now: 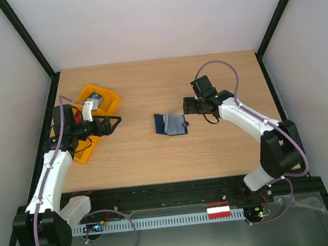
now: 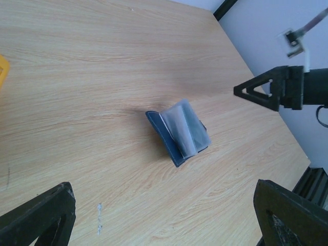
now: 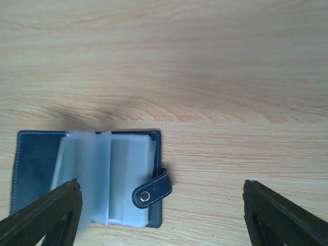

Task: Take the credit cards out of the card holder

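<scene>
Shows the card holder [image 1: 171, 124] open in the middle of the desk [image 1: 148, 80], clear sleeves [image 3: 123, 179] fanned up, snap tab [image 3: 154, 188] loose. Shows right fingers [image 3: 287, 215] spread wide just beside it, holding nothing; left fingers [image 2: 292, 210] likewise wide and empty, near the orange tray [image 1: 109, 96].

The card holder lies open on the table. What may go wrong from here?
1. Nothing holds the card holder down; a pull by the right gripper may drag it along instead of freeing a card.
2. Its clear sleeves stand half up, so the gripper may pinch a sleeve, not a card.
3. The left gripper is by the orange tray, too far to steady it.
</scene>
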`<state>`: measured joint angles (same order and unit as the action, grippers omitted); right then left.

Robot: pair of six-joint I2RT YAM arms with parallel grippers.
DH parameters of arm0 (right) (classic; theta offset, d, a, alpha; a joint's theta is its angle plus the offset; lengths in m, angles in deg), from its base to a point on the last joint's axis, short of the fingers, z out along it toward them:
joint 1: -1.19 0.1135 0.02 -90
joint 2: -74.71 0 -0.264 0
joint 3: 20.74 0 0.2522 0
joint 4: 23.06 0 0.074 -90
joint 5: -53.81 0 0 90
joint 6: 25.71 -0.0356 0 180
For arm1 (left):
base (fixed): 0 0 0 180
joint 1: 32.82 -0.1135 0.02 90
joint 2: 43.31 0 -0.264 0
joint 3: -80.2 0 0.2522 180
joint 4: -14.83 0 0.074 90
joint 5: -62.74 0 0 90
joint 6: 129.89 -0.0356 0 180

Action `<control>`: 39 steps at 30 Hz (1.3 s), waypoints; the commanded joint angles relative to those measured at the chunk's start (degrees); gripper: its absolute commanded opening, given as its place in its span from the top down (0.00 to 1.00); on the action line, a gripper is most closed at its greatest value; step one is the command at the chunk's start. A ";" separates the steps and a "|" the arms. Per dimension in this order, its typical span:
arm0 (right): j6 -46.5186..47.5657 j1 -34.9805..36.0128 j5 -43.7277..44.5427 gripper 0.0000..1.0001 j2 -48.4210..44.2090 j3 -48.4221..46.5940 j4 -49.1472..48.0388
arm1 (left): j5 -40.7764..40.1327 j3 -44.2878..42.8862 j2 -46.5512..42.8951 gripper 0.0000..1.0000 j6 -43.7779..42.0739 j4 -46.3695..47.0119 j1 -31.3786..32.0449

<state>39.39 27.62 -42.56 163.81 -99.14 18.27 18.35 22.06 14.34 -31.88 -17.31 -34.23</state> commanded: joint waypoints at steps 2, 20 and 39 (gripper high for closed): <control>1.30 0.11 0.59 0.17 -4.64 -1.23 6.56 | -2.07 -9.06 2.81 0.05 -3.46 -8.11 5.20; -2.08 -11.63 -17.40 0.12 -21.11 17.54 -6.83 | -24.41 -45.67 34.62 0.20 -38.49 -42.70 67.05; 0.30 -11.68 -4.37 0.12 -28.79 20.26 -7.01 | -46.70 -42.03 54.13 0.01 -10.78 -12.53 92.22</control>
<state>38.62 15.93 -51.15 137.47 -78.92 11.82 -27.84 -17.98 66.51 -51.68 -30.99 55.45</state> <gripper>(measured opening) 0.884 0.993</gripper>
